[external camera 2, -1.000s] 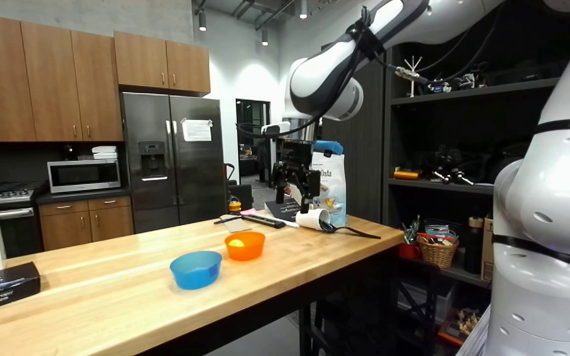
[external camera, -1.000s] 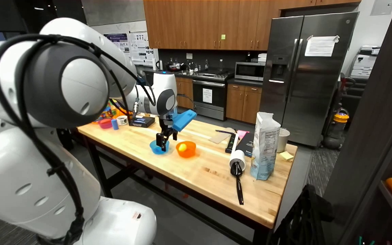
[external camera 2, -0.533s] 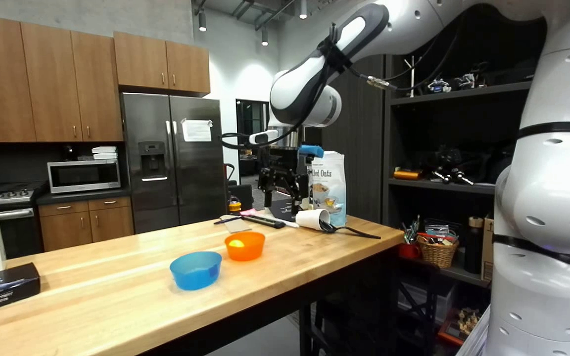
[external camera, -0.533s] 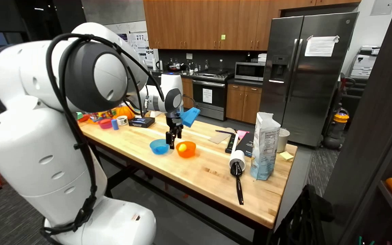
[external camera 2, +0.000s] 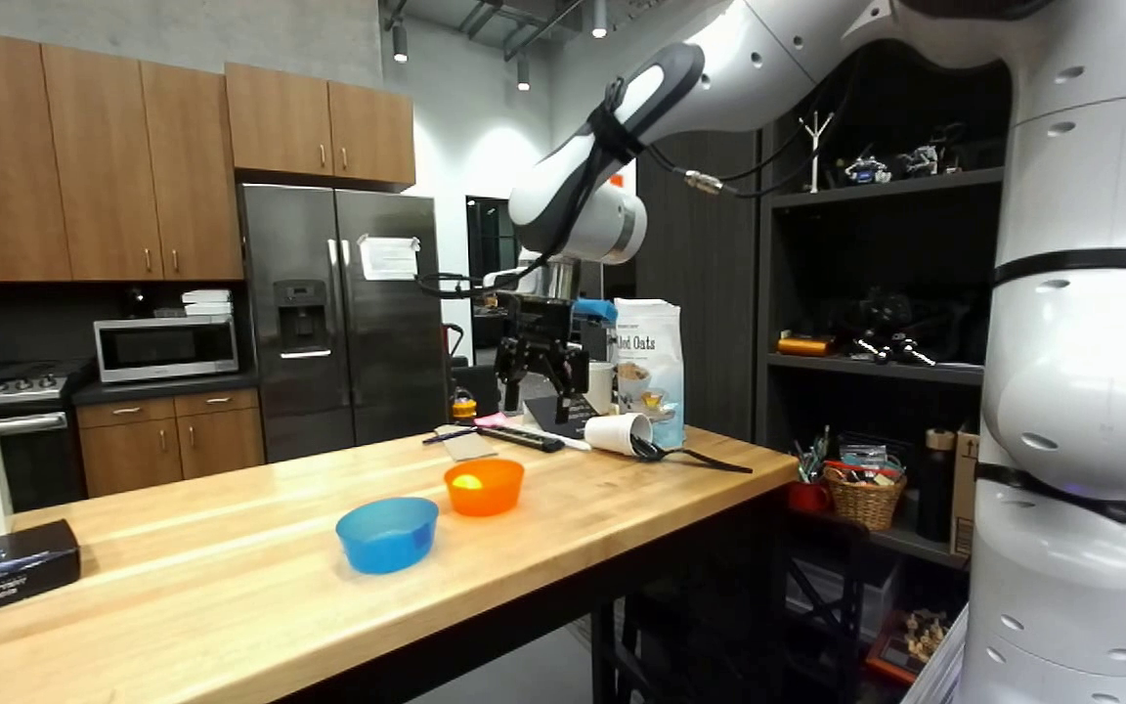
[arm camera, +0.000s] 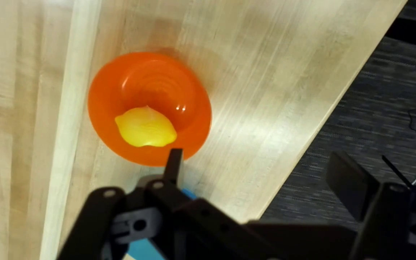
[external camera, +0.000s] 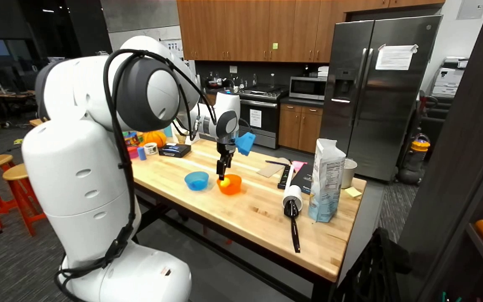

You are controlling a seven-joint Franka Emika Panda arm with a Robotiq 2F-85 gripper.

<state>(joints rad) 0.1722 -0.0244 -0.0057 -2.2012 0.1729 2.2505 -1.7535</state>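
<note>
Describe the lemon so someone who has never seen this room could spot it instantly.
On the long wooden table, find the blue bowl and the orange bowl beside it. The lemon lies inside the orange one. Its bright yellow skin and pointed end set it apart from both bowls.

In an exterior view, could pass over bare tabletop (external camera: 266, 212) right of centre, between orange bowl (external camera: 232, 189) and tipped white cup (external camera: 294, 192). Blocked further right by oats bag (external camera: 327, 180), left of centre by blue bowl (external camera: 196, 183). Tight between bowls.

Fridge (external camera: 382, 105), oven (external camera: 268, 119) and microwave (external camera 2: 165, 348) mark a kitchen, probably an office's.
</note>
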